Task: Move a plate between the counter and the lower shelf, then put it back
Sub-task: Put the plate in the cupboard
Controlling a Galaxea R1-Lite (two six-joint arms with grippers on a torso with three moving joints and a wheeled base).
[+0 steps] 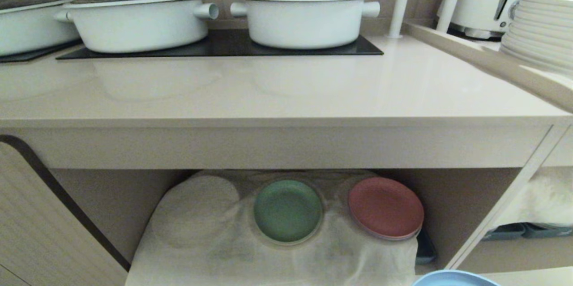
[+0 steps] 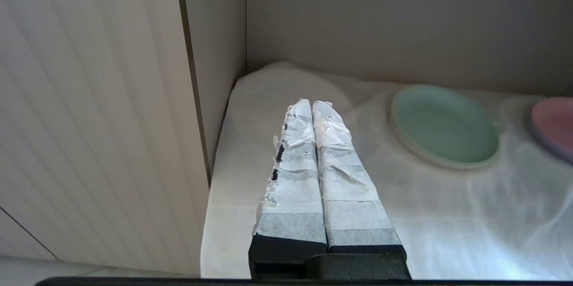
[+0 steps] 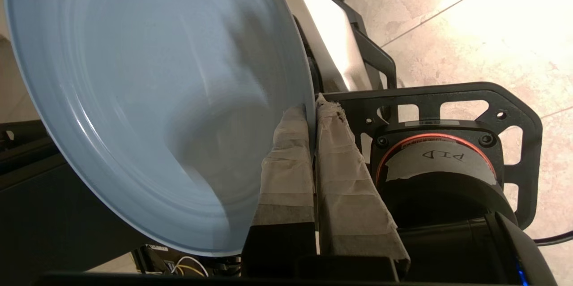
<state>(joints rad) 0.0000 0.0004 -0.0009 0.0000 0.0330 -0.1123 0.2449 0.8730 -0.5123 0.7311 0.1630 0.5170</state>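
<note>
- The right gripper (image 3: 312,109) is clenched on the rim of the light-blue plate (image 3: 147,98): in the right wrist view its two tape-wrapped fingers (image 3: 286,160) pinch the plate's edge between them, and the plate fills the upper left of that frame.
- In the head view only a sliver of that plate (image 1: 454,279) shows, at the bottom edge right of centre, below the counter's level and in front of the lower shelf.
- The counter (image 1: 286,93) spans the middle of the head view; three white lidded pots (image 1: 304,19) stand on the black hob panels (image 1: 224,46) along the top.
- A stack of white plates (image 1: 544,26) sits on the side ledge at the upper right.
- The lower shelf (image 1: 268,241) fills the bottom centre, lined with wrinkled white cloth; a green plate (image 1: 288,211) and a pink plate (image 1: 386,207) lie on it side by side, apart.
- Left of the green plate the cloth swells in a round bump, perhaps over another dish.
- The left gripper (image 2: 312,103) is clamped shut on nothing, its taped fingers pressed together and pointing into the shelf above the cloth, at the centre of the left wrist view.
</note>
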